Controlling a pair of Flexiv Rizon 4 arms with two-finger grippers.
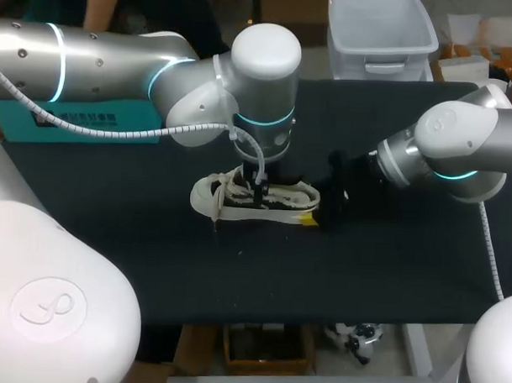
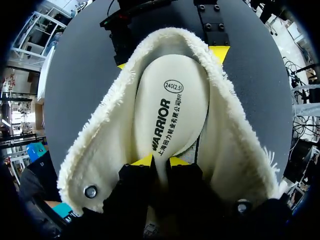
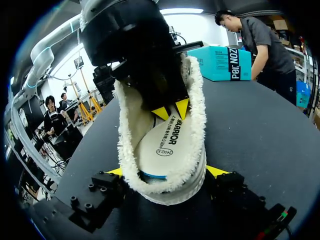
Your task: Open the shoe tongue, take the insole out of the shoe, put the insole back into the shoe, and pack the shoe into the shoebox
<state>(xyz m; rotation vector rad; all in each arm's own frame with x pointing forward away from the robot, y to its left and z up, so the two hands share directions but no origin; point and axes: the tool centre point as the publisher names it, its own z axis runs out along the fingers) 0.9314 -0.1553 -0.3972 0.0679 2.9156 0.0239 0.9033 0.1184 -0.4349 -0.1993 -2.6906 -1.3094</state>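
Insole (image 2: 170, 115), pinched in nearly closed left fingers (image 2: 145, 161): pull out slowly. Hold firm with wide right fingers (image 3: 217, 171) clamping shoe (image 3: 172, 192) heel.

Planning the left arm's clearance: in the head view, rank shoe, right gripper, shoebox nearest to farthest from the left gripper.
1. shoe, around the left gripper.
2. right gripper, at the shoe's right end.
3. shoebox, far back on my left.

A matte black table (image 1: 388, 272) spreads wide under even overhead light, with its white frame (image 1: 419, 348) showing below the near edge.
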